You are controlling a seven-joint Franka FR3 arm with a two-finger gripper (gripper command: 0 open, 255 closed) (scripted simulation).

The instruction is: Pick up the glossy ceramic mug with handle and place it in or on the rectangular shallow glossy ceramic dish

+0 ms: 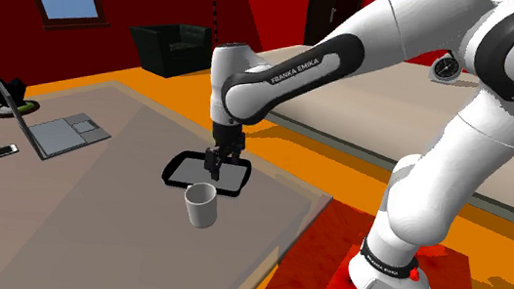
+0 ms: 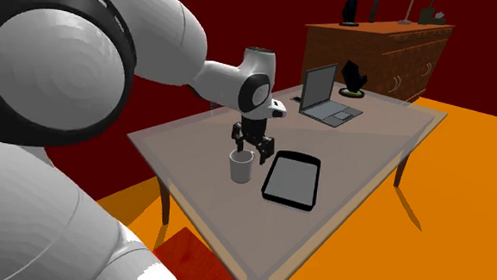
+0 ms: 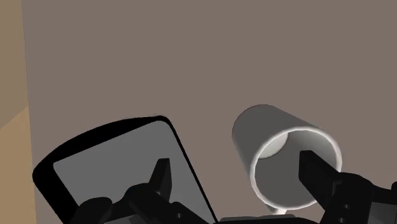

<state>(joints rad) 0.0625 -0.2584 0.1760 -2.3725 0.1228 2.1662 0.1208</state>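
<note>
We see the pale grey cylindrical mug (image 1: pixel 202 205) standing upright on the grey-brown table (image 1: pixel 78 236), just beside the rectangular shallow grey dish with a black rim (image 1: pixel 239 180) but not touching it. The black gripper (image 1: pixel 220 167) hangs over the dish edge nearest the mug, its fingers wide apart and holding nothing.

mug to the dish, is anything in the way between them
Nothing visible. The mug stands upright just beside the dish, with bare table between them. The open gripper hovers close above the mug.
</note>
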